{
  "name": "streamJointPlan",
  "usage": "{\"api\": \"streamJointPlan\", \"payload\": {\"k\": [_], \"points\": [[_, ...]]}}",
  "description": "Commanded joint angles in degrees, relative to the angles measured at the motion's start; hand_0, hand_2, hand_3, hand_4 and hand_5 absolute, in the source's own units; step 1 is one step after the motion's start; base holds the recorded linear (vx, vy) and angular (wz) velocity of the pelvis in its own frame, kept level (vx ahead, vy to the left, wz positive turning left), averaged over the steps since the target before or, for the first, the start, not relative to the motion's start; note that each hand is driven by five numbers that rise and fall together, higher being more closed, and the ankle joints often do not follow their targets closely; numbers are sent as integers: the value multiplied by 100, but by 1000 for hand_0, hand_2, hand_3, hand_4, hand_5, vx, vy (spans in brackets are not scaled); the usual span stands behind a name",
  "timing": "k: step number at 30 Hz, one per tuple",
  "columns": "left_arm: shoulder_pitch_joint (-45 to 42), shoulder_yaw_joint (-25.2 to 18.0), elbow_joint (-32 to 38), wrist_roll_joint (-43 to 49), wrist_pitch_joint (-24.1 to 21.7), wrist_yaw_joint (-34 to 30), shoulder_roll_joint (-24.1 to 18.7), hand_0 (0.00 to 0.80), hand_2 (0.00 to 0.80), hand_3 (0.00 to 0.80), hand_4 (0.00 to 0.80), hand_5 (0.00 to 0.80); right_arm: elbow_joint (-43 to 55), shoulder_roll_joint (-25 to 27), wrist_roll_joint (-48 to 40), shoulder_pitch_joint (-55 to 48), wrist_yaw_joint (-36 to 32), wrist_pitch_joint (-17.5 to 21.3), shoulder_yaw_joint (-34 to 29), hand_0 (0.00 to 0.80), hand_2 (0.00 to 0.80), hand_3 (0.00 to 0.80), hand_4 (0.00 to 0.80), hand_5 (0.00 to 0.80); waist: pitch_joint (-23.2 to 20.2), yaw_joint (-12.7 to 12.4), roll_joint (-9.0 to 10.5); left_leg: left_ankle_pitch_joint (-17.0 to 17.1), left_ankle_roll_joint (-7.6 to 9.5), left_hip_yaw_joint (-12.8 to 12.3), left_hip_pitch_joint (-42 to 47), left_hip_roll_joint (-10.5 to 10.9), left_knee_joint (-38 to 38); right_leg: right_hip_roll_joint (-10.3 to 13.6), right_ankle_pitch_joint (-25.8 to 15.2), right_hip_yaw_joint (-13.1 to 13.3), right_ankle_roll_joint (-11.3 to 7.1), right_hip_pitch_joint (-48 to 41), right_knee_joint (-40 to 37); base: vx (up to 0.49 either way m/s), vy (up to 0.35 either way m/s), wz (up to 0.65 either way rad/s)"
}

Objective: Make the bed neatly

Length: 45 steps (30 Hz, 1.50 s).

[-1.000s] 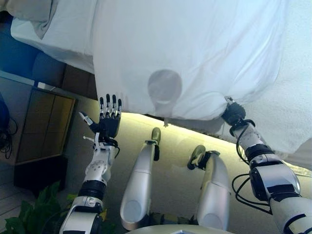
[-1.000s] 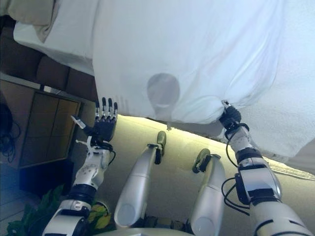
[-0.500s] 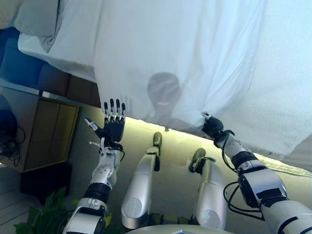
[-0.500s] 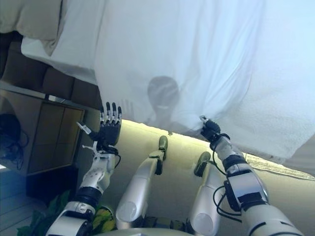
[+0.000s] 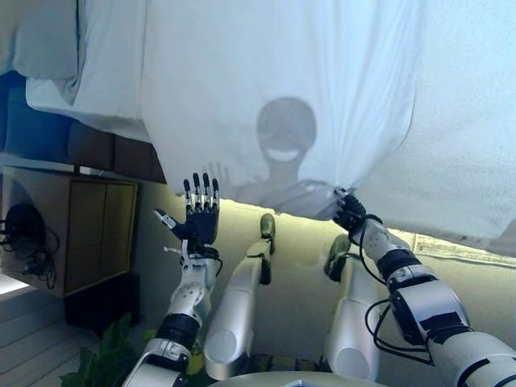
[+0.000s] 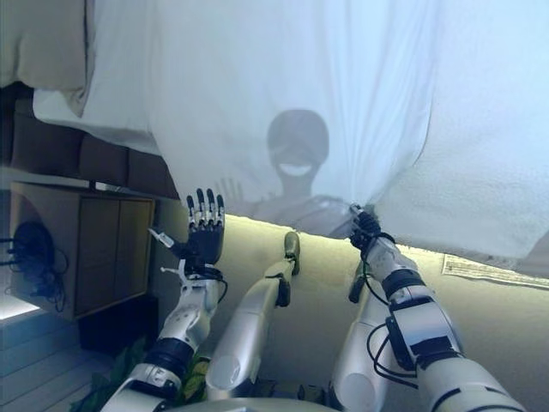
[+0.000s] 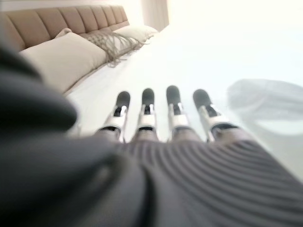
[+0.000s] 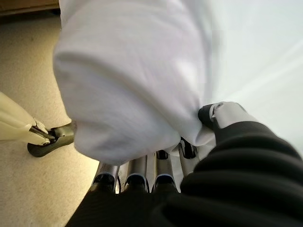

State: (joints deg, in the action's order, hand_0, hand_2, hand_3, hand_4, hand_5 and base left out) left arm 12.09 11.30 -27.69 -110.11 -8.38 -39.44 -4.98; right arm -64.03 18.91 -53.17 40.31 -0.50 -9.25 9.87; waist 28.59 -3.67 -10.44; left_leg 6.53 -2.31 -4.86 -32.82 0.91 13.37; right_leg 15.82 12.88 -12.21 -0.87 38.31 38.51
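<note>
A white sheet [image 5: 266,81] hangs down over the side of the bed in front of me. My right hand [image 5: 349,212] is shut on a bunch of the sheet's lower edge; in the right wrist view the cloth [image 8: 132,80] bulges over the curled fingers and the thumb [image 8: 222,116] presses on it. My left hand [image 5: 201,219] is open with straight fingers, held up just below the sheet's lower edge and holding nothing. The left wrist view shows its fingers [image 7: 147,111] stretched out over the white bed top, with beige pillows [image 7: 61,59] and a padded headboard [image 7: 57,19] beyond.
A wooden bedside cabinet [image 5: 89,234] stands at the left beside the bed. A green plant [image 5: 105,359] is at the lower left. A thick white textured cover [image 5: 459,153] hangs at the right. Beige carpet [image 5: 298,266] lies below.
My right hand has drawn the gripped sheet edge to the left and a little lower, so the sheet now hangs in folds. The camera has shifted. The left hand stays open.
</note>
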Motion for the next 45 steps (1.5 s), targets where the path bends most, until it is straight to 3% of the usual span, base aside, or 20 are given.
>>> {"api": "streamJointPlan", "payload": {"k": [1,7,13,14,15,26,36,39,45], "points": [[-50,16,546,-162,-273,-336,213,0,0,0,0,0,-614,-191,279,-877,386,-710,309,800,800,800,800,800,121,50,-376,-438,122,-389,-66,196,257,-270,-1314,144,-316,28,-1541,-11,42,-16],[-8,138,691,-124,-509,-520,237,0,0,0,0,0,-554,-174,393,-872,111,-756,326,800,800,800,800,800,121,24,-334,-304,97,-434,-83,171,-17,-324,-1476,32,-371,48,-1840,-29,13,-15],[58,143,694,-209,-479,-405,215,0,0,0,0,0,-540,-92,329,-713,-58,-1130,350,800,800,800,800,800,121,15,-347,-382,112,-375,-64,222,151,-275,-1401,35,-337,24,-1691,-5,0,-1],[61,140,673,-229,-462,-406,226,0,0,0,0,0,-564,-61,352,-679,29,-1241,322,524,524,524,524,524,121,14,-345,-398,115,-372,-32,225,174,-259,-1391,34,-336,-12,-1678,0,0,0],[59,139,683,-235,-449,-394,227,0,0,0,0,0,-603,-17,323,-662,81,-1323,285,0,0,0,0,0,121,11,-343,-408,120,-373,-2,224,182,-250,-1387,28,-332,-45,-1675,-4,7,-3],[97,172,664,-206,-420,-292,99,0,0,0,0,0,-847,20,335,-595,892,-1315,56,0,0,0,0,0,121,-27,-90,-592,163,-324,351,168,334,-239,-1410,-61,-356,-536,-1775,0,-43,-3],[164,64,516,-118,-352,-191,-17,0,0,0,0,0,-847,-335,158,-799,849,-1284,194,0,0,0,0,0,121,-10,193,-601,152,-271,914,80,33,-268,-1628,-78,-449,-1206,-2350,9,-54,-8],[212,5,493,-43,-333,-109,-69,0,0,0,0,0,-796,-369,171,-823,635,-1100,211,0,0,0,0,0,121,-34,272,-670,158,-246,1083,76,52,-241,-1606,-114,-444,-1422,-2394,-5,-70,-1],[298,-220,243,510,-472,655,-359,0,0,0,0,0,-385,-288,-16,-952,-63,-310,171,0,0,0,0,0,-26,-54,504,-857,148,-222,1357,15,277,-197,-1470,-194,-399,-1841,-2300,11,-102,0]]}}
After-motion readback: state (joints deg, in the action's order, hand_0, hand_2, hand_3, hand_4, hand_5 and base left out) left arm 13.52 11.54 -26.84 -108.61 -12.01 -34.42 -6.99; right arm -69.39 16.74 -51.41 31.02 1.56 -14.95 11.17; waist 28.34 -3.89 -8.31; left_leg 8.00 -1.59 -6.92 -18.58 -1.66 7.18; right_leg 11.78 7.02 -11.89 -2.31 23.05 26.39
